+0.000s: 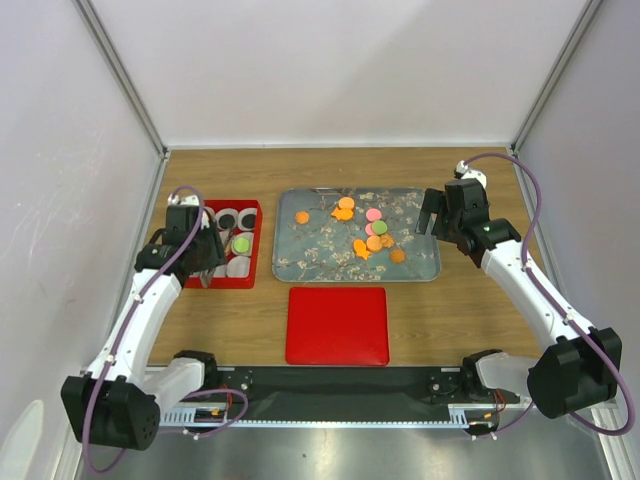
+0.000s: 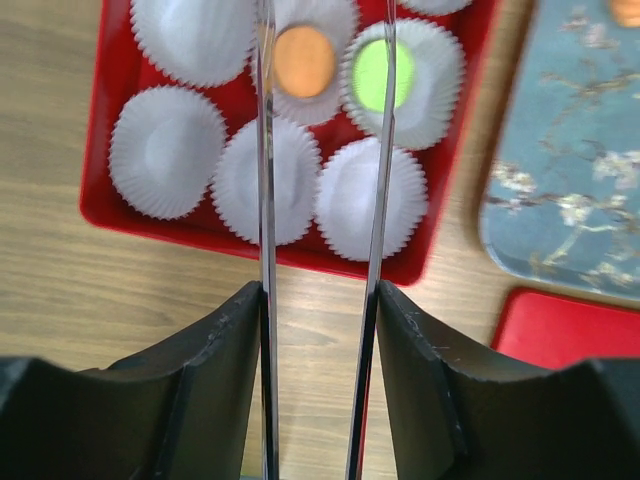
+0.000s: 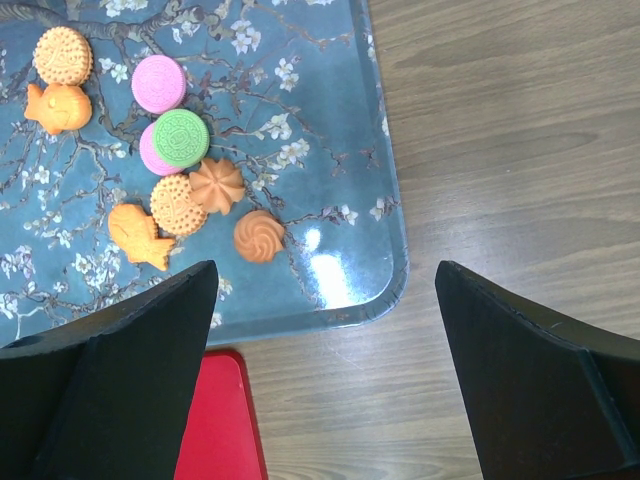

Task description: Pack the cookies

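Observation:
Loose cookies [image 1: 372, 235] in orange, pink and green lie on the blue flowered tray [image 1: 300, 262]; the right wrist view shows a pink one [image 3: 158, 82], a green one [image 3: 181, 137] and an orange swirl [image 3: 259, 236]. A red box [image 1: 250, 283] of white paper cups holds a green cookie [image 2: 378, 75] and an orange one [image 2: 304, 60]. My left gripper [image 2: 320, 295] holds metal tongs [image 2: 265, 200], whose blades reach over the box's near cups. My right gripper [image 3: 325, 275] is open and empty above the tray's right edge.
A flat red square lid [image 1: 337, 325] lies on the wooden table in front of the tray; it also shows in the right wrist view [image 3: 215, 430]. A thin metal thing [image 1: 325, 192] lies at the tray's far edge. White walls enclose the table on three sides.

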Robot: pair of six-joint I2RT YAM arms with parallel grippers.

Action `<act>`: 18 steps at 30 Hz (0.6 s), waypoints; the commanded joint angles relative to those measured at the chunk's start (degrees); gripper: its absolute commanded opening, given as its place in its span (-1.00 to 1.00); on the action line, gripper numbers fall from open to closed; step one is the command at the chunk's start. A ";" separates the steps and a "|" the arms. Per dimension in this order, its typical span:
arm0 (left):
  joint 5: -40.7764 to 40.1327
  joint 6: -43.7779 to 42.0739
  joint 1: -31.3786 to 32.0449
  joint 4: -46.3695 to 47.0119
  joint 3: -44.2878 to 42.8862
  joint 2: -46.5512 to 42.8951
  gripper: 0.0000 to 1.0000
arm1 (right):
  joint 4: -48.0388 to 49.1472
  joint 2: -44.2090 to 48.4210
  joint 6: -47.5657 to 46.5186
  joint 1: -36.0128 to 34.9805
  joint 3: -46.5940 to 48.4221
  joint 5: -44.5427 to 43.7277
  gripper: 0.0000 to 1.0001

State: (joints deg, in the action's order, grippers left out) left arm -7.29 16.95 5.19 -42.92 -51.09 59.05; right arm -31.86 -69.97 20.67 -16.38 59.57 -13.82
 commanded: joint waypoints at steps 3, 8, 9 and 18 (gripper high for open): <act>-1.76 1.85 9.12 0.38 -7.35 -1.65 0.05 | 1.10 0.10 -0.89 0.03 0.46 -1.03 0.94; -5.80 6.86 25.02 1.60 -9.38 0.63 0.06 | 0.48 0.19 -0.98 0.03 0.90 -2.34 0.95; -6.42 7.39 27.13 2.48 -9.38 1.76 0.05 | 0.39 0.19 -1.07 0.03 0.90 -2.61 0.94; -7.74 10.73 42.44 8.81 -9.29 10.20 0.08 | 0.04 -0.69 -1.07 0.12 0.99 -4.63 0.95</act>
State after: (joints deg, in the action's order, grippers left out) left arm -13.45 25.52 45.34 -38.65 -58.65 68.01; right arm -32.03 -70.26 20.67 -16.38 59.57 -16.60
